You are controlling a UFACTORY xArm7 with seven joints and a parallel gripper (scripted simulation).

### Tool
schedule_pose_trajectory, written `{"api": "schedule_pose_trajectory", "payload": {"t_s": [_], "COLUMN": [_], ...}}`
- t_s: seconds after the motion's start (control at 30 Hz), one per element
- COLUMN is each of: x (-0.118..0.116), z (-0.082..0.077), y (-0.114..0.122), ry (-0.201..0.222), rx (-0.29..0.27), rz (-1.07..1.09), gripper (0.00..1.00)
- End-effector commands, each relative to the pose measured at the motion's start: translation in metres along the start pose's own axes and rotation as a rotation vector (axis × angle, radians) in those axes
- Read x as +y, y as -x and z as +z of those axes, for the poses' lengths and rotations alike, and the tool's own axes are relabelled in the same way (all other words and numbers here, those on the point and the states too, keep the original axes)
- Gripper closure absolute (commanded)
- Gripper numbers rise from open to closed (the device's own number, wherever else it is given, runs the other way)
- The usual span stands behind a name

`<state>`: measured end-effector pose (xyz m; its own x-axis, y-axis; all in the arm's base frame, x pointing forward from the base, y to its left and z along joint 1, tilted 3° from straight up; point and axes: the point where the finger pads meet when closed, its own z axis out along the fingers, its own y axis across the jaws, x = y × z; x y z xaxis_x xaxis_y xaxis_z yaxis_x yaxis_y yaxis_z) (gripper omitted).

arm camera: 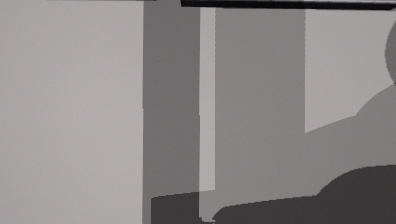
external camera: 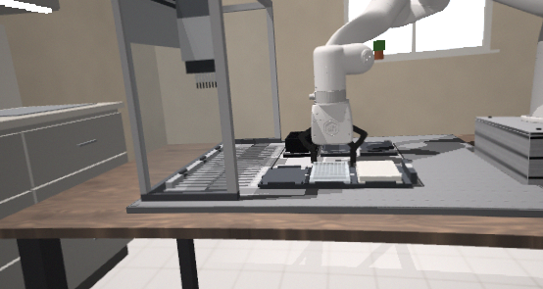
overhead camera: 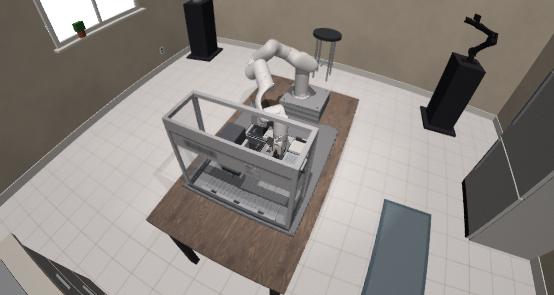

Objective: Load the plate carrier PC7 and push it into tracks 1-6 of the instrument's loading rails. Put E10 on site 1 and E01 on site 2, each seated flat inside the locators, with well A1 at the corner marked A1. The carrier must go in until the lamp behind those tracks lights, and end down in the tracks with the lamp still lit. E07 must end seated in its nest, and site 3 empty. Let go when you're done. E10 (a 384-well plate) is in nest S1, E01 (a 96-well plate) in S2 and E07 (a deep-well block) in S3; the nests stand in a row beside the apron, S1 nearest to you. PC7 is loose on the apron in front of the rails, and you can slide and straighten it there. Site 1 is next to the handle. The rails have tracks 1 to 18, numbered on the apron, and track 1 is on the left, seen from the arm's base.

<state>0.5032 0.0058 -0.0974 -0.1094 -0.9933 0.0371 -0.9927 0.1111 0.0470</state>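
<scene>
The plate carrier PC7 (external camera: pixel 338 182) lies on the apron in front of the rails (external camera: pixel 221 167). A solid-looking white plate, E10 (external camera: pixel 377 170), lies on the site next to the handle end. The clear welled plate E01 (external camera: pixel 329 171) lies on the middle site. The site nearest the rails (external camera: pixel 284 175) is dark and bare. My gripper (external camera: pixel 333 157) points down, wide open and empty, with its fingers low just behind E01; it also shows in the top view (overhead camera: pixel 277 150). The black deep-well block E07 (external camera: pixel 298 142) stands in the row behind. The wrist view shows only flat grey surfaces.
The instrument's grey frame (external camera: pixel 221 91) stands over the rails, with a post close to the carrier's rail end. Two dark, low nests (external camera: pixel 377 148) lie behind the carrier. The arm's raised base block (external camera: pixel 510 147) is at the right.
</scene>
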Motion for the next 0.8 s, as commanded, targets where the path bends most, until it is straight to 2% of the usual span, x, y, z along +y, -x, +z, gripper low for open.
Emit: {"api": "schedule_pose_trajectory", "payload": {"t_s": [0.0,0.77], "x": [-0.002,-0.002], "z": [-0.007,-0.039], "y": [0.0,0.0], "ry": [-0.004,-0.004], "rx": [-0.001,-0.001], "rz": [0.0,0.0], "gripper": [0.0,0.0]}}
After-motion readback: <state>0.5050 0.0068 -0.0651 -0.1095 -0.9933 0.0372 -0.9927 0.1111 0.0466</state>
